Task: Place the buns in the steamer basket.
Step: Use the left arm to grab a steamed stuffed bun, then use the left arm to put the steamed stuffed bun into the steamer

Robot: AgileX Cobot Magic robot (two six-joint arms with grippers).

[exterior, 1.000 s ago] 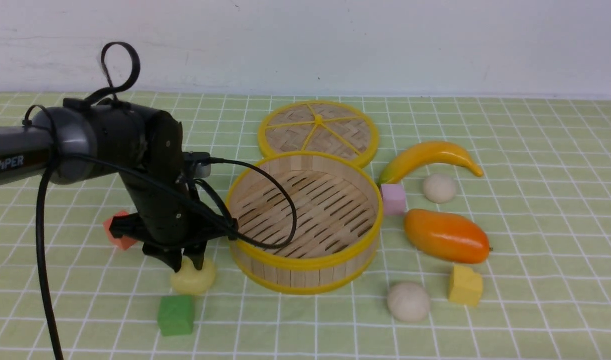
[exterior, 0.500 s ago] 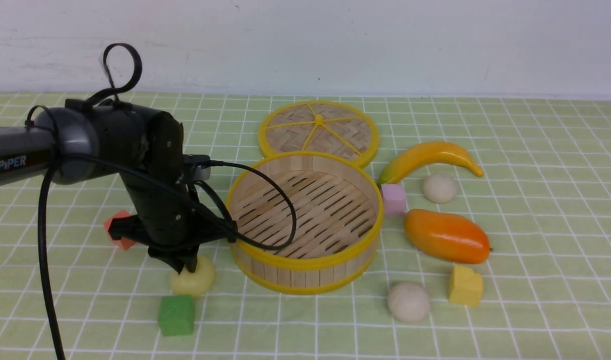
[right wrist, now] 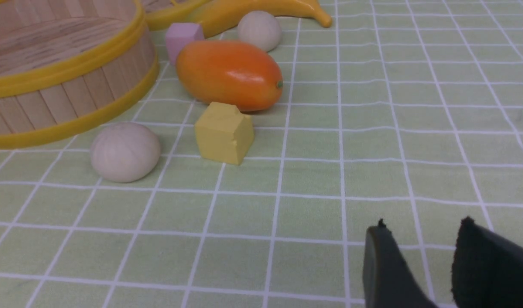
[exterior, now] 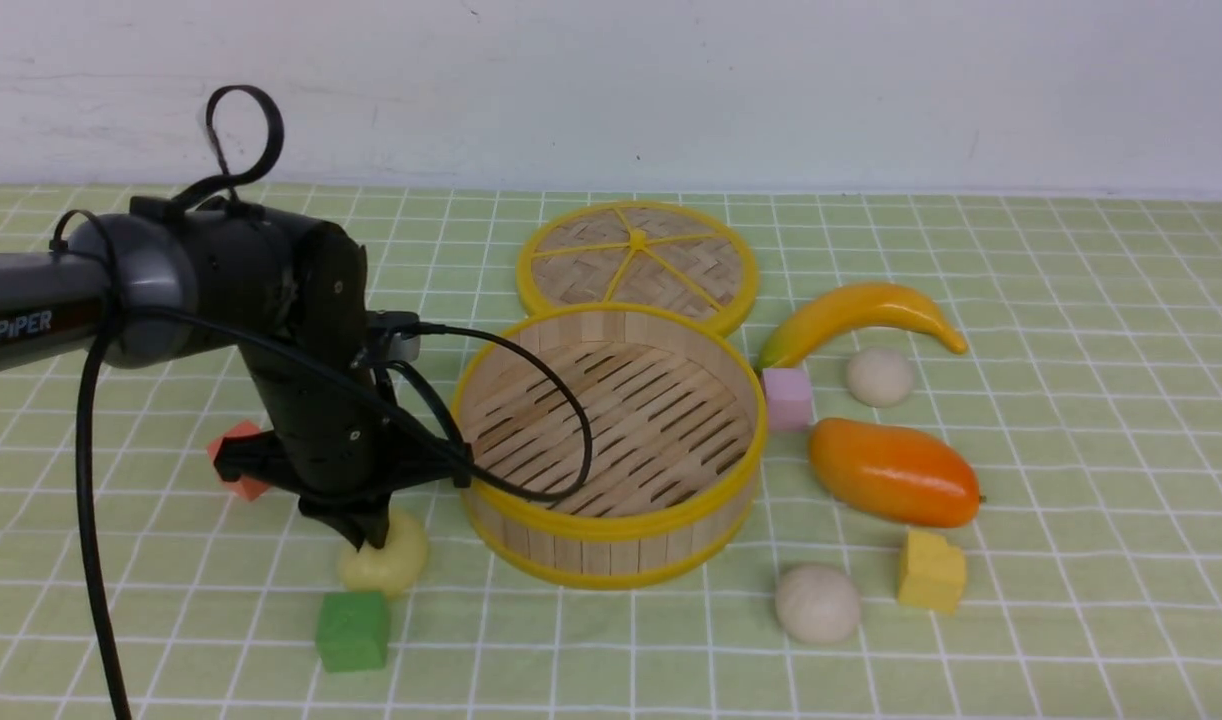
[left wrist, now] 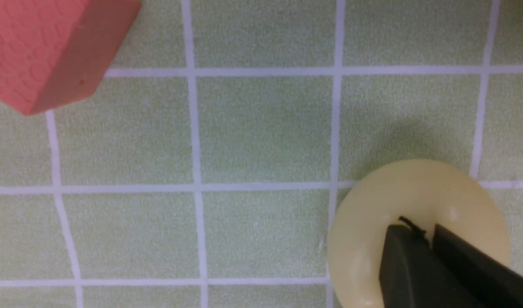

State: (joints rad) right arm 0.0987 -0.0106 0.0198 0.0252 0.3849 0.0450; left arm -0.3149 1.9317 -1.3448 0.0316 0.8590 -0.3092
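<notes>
On green checked cloth (exterior: 1071,300) by white wall (exterior: 671,90), left fingers (left wrist: 407,265) closed atop yellow bun (left wrist: 372,205), right fingers (right wrist: 385,269) parted, empty.

R gripper (right wrist: 420,261): jaws apart, nothing btwn, over green checked cloth (right wrist: 372,128). Off-white bun (right wrist: 124,152) just beside steamer basket (right wrist: 73,68), yellow cube (right wrist: 223,132) near it. Mango (right wrist: 229,75) behind cube; 2nd bun (right wrist: 259,30), pink cube (right wrist: 182,36), banana (right wrist: 261,10) beyond.
</notes>
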